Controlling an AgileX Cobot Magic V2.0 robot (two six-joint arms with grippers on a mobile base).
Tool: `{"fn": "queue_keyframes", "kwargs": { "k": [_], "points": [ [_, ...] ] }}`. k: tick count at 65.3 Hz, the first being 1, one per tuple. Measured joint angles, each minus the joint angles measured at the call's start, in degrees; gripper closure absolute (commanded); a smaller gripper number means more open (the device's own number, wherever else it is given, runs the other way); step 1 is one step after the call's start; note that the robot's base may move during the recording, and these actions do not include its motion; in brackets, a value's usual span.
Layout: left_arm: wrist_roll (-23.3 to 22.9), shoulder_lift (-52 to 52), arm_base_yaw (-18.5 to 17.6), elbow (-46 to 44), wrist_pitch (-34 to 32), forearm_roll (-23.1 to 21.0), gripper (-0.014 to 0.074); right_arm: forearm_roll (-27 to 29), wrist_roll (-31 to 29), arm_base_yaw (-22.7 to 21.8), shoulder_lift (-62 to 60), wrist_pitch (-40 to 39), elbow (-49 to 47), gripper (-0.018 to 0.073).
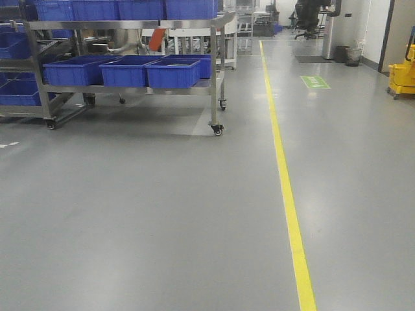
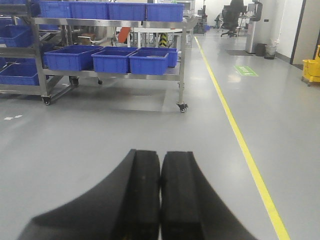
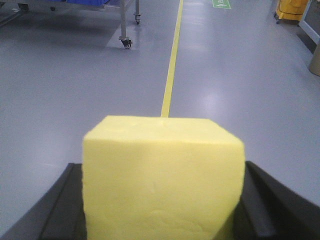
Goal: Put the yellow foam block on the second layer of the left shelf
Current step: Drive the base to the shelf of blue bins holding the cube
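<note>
A stainless steel wheeled shelf rack [image 1: 213, 97] fills the upper left of the front view. Its lower level carries shallow blue plastic bins [image 1: 172, 72], with more on the level above; what is inside them cannot be made out. A yellow mop bucket [image 1: 402, 76] stands at the right edge. At lower centre of the right wrist view, the right gripper [image 3: 165, 205] clamps the bright yellow foam block [image 3: 162, 165] between black fingers [image 3: 47, 217]. The left gripper [image 2: 160, 165] is empty, with its fingers pressed together.

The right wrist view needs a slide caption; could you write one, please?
The right end effector holds the yellow block above grey floor, yellow line ahead.
</note>
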Motion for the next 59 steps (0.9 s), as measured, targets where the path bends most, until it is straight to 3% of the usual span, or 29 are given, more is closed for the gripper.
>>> {"fn": "queue_keyframes", "kwargs": {
  "k": [59],
  "points": [
    [0.00,0.00,0.00,0.00,-0.10,0.00,0.0460,-0.17,0.00,0.00,0.00,0.00,0.00,0.0251]
  ]
}}
